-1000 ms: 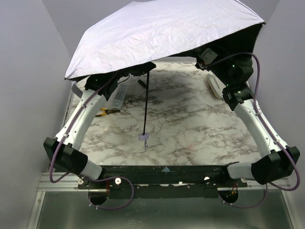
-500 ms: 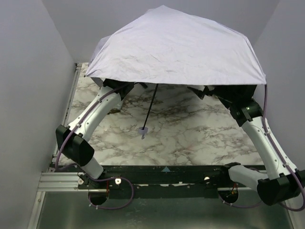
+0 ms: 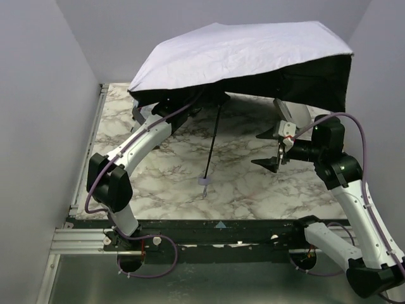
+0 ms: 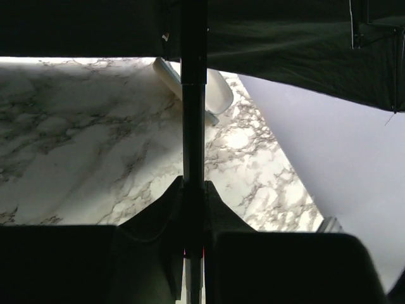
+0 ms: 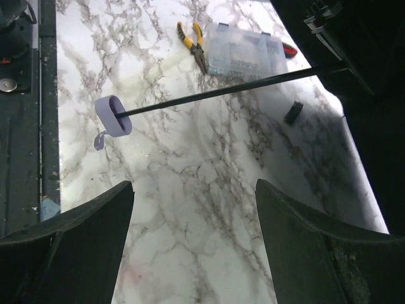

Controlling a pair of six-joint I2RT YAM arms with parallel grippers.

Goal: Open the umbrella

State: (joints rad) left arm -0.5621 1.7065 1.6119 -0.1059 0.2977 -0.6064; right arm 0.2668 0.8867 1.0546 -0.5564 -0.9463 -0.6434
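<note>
The right gripper (image 3: 272, 151) is backing away from the umbrella (image 3: 243, 54), jaws wide and empty; the left gripper (image 4: 193, 188) is clamping its shaft (image 3: 214, 142), handle (image 3: 204, 180) slanting toward the table's (image 3: 253, 190) near edge.

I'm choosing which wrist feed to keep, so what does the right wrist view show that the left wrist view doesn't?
Right wrist only: the small pale umbrella handle, yellow-handled pliers, a clear plastic box and the open right gripper. Left wrist only: the left gripper shut on the thin black umbrella shaft, with a white rounded object behind it. Both: that shaft, the black canopy lining and the white marble tabletop.
</note>
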